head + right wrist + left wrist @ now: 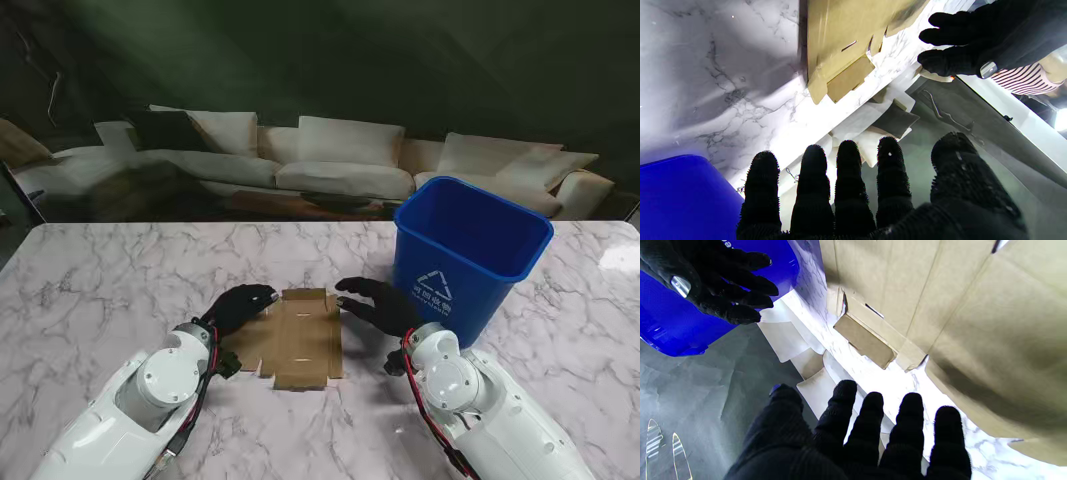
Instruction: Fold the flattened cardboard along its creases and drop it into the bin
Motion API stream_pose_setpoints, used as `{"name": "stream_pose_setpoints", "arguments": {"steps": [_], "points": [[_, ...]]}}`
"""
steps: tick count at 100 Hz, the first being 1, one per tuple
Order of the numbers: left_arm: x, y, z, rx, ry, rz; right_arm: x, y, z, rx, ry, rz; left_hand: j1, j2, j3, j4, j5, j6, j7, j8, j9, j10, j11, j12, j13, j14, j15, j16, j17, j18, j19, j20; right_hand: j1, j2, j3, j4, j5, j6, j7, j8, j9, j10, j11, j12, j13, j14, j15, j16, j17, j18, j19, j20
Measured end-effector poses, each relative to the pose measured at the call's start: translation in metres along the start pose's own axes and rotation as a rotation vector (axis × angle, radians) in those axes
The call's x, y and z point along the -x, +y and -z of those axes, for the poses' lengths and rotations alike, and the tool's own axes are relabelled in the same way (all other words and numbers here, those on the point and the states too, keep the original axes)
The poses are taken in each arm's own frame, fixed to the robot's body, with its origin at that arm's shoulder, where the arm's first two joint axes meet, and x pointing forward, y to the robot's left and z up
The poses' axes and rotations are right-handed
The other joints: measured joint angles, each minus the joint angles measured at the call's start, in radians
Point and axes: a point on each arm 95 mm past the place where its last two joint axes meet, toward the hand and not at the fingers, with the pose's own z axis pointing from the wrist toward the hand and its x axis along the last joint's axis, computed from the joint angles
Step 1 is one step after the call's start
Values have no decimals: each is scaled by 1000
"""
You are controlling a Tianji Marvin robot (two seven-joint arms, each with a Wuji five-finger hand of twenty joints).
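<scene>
The fingers (873,420) of the left hand (240,305) are spread and grasp nothing, their tips at the left edge of the flattened cardboard (300,340), and the fingers (846,176) of the right hand (378,303) are also spread and free, hanging just beside its right far corner. The cardboard lies flat on the marble table (100,290) between both hands, with its small end flaps open, and it is not yet folded. The blue bin (468,250) stands upright on the table to the right, close behind the right hand
</scene>
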Motion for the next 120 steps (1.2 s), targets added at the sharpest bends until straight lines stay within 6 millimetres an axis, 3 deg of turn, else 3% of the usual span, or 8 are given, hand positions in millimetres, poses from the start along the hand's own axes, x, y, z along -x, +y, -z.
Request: {"name": "stream_pose_setpoints", "arguments": {"steps": [57, 70, 84, 93, 97, 120], "points": [[0, -3, 1, -11, 9, 5, -1, -7, -3, -33, -2, 16, 0, 0, 0, 0, 0, 0, 0, 0, 0, 0, 0, 0, 0, 0, 0, 0, 0, 0, 0, 0, 0, 0, 0, 0, 0, 0, -1, 0, 0, 0, -5, -3, 0, 0, 0, 0, 0, 0, 0, 0], [2, -4, -2, -12, 1, 16, 0, -15, -8, -84, -18, 63, 0, 0, 0, 0, 0, 0, 0, 0, 0, 0, 0, 0, 0, 0, 0, 0, 0, 0, 0, 0, -26, 0, 0, 0, -7, 1, -28, -5, -33, 0, -67, -31, -34, 0, -21, -20, -12, 0, -29, -24], [3, -4, -4, -12, -3, 15, 2, -21, -9, -176, -45, 156, 0, 0, 0, 0, 0, 0, 0, 0, 0, 0, 0, 0, 0, 0, 0, 0, 0, 0, 0, 0, -79, -1, -13, 0, -92, 21, -75, -28, -123, 1, -124, -53, -80, -2, -37, -28, -40, -4, -48, -36], [2, -3, -5, -4, -6, 11, 3, -20, -8, -171, -44, 193, 0, 0, 0, 0, 0, 0, 0, 0, 0, 0, 0, 0, 0, 0, 0, 0, 0, 0, 0, 0, -96, -12, -10, 0, -116, 29, -92, -29, -149, 1, -134, -61, -104, -2, -47, -35, -55, -9, -68, -38], [1, -2, -6, 2, -8, 9, 3, -20, -8, -168, -45, 187, 0, 0, 0, 0, 0, 0, 0, 0, 0, 0, 0, 0, 0, 0, 0, 0, 0, 0, 0, 0, -153, -32, 27, 0, -127, 31, -96, -29, -161, 1, -135, -62, -104, -2, -49, -35, -61, -9, -83, -38], [0, 1, -9, 25, -27, -3, 0, -15, -14, -190, -30, 221, 0, 0, 0, 0, 0, 0, 0, 0, 0, 0, 0, 0, 0, 0, 0, 0, 0, 0, 0, 0, -175, -79, 66, -7, -152, 56, -114, -29, -175, 12, -135, -62, -127, -2, -51, -35, -65, -10, -95, -38]]}}
